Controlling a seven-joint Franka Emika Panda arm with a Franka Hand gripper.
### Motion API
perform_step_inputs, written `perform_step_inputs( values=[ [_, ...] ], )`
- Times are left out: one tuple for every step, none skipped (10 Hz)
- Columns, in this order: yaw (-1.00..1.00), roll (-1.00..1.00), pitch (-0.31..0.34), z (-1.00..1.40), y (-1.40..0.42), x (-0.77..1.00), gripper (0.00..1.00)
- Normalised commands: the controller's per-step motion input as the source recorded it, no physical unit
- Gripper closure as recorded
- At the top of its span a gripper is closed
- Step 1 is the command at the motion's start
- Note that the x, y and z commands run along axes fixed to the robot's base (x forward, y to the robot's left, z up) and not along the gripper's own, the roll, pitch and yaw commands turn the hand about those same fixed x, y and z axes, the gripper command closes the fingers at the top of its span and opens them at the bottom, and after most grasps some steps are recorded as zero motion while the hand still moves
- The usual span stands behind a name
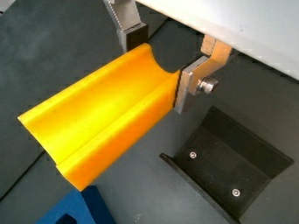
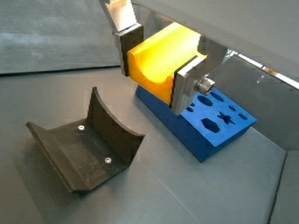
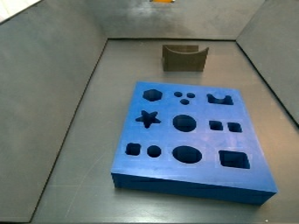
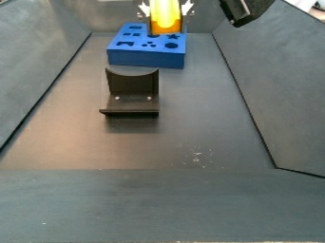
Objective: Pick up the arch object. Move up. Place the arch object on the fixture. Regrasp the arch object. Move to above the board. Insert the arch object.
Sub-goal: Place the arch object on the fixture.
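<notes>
Up close, both wrist views show the gripper (image 1: 162, 63) clamped on the arch object (image 2: 163, 57), fixture (image 2: 84, 147) and board (image 2: 201, 120) below. From a side view, the piece (image 4: 162, 16) hangs high above the board (image 4: 146, 45).

Arch object (image 2: 162, 57): yellow-orange block with a curved groove, clamped between the gripper (image 2: 158, 72) fingers, raised in the air. Fixture (image 4: 129, 90): dark, U-notched, on the floor, empty. Board (image 3: 190, 132): blue slab with shaped cut-outs, lying flat beside the fixture.
</notes>
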Motion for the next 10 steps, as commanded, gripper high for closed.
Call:
perform_step_inputs(
  values=[
    [-0.07, -0.20, 0.072, -0.02, 0.06, 1.00, 1.00],
    [-0.07, -0.20, 0.076, -0.02, 0.06, 1.00, 1.00],
    [-0.06, -0.20, 0.079, -0.02, 0.06, 0.99, 1.00],
    [-0.06, -0.20, 0.083, -0.02, 0.05, 0.96, 1.00],
    [-0.06, -0.20, 0.090, -0.02, 0.05, 0.93, 1.00],
    [-0.06, -0.20, 0.093, -0.02, 0.05, 0.91, 1.00],
    [-0.06, -0.19, 0.092, -0.01, 0.05, 0.87, 1.00],
    [-0.06, -0.19, 0.090, -0.01, 0.05, 0.86, 1.00],
    [-0.06, -0.18, 0.087, -0.02, 0.05, 0.81, 1.00],
    [-0.06, -0.18, 0.088, -0.02, 0.05, 0.80, 1.00]
  ],
)
